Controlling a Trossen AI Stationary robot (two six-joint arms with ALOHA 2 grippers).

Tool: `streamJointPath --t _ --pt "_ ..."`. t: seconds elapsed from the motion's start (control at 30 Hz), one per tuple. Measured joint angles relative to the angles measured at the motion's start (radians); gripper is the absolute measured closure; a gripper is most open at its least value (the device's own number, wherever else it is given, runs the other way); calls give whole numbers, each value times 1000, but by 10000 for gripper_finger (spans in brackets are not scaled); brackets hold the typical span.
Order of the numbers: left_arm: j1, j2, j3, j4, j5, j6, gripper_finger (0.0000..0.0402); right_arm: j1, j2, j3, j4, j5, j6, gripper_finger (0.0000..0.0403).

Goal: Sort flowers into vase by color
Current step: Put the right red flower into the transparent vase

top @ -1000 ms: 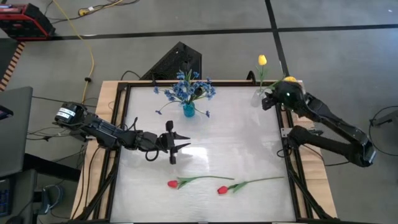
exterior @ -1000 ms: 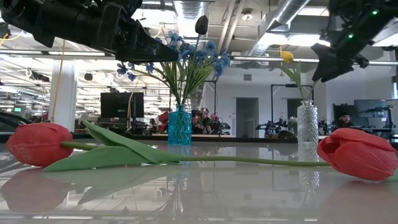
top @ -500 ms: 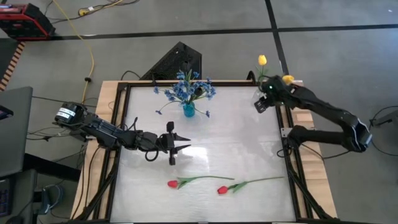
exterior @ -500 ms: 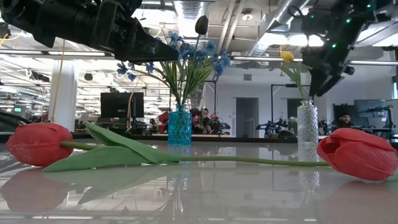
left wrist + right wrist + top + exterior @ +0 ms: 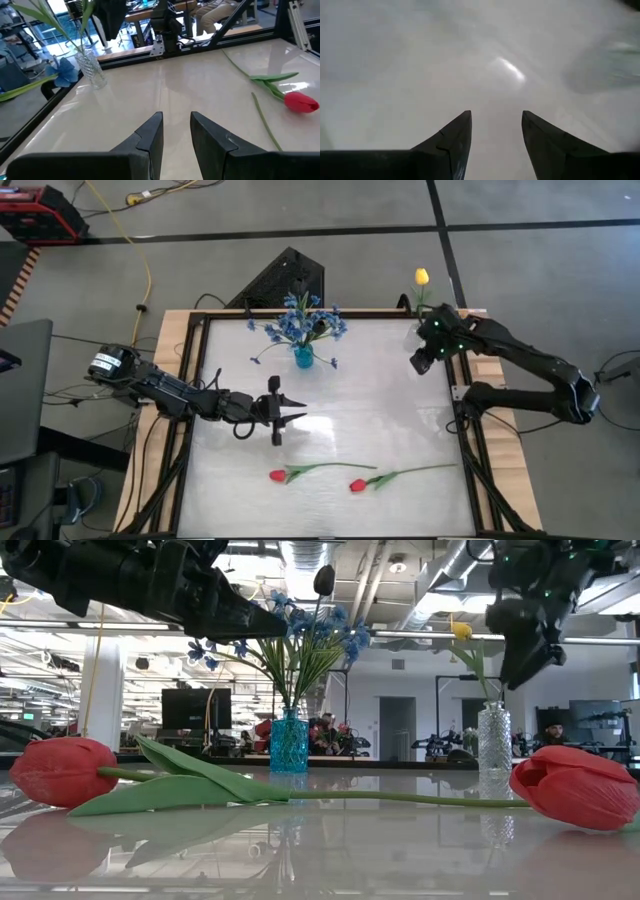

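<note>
Clear vase [image 5: 90, 68], only in wrist view

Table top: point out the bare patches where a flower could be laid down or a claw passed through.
The widest bare patch is the table middle, bordered by the blue vase, the left claw, the right claw and the two red tulips. The near-left corner is also bare. It is crowded along the near edge, where the tulips lie, and around the clear vase at the far-right corner.
</note>
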Motion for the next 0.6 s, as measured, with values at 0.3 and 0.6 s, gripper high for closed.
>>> streamJointPath --t 0.3,0.6 --pt "0 0 0 5 8 0 315 226 -1 0 207 -265 7 207" --pt "0 0 0 4 9 -5 315 490 12 0 442 -266 16 207"
